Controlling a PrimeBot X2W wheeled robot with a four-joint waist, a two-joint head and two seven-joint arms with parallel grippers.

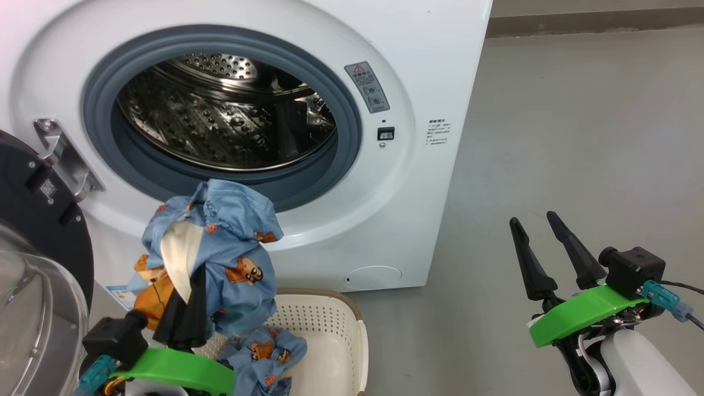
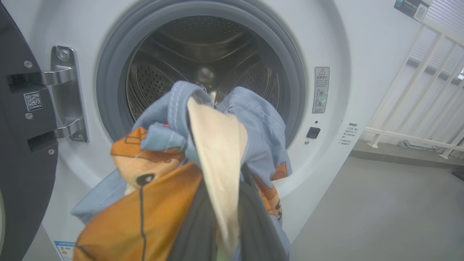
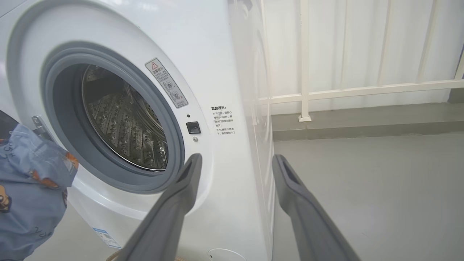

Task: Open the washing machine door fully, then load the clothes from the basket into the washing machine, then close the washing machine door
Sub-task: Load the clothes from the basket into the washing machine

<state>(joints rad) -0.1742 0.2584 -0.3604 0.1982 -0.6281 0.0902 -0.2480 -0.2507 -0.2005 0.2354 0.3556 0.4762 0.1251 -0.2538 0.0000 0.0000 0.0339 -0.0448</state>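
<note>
Head view, mid-load: grips a bunch of clothes in the tightly closed left gripper, raised just above the basket before the washing machine mouth. Holds the right gripper spread wide, empty, well apart. Shows the washing machine door swung wide open, the drum bare, more fabric in the basket; loading and closing left. Counts one machine, one door, one basket, two grippers.

Bright, even light; clothes perhaps slightly blurred

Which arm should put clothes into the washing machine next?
Left. The left pincer is shut on the clothes, held up before the washing machine; the right pincer stands open and empty aside.
</note>
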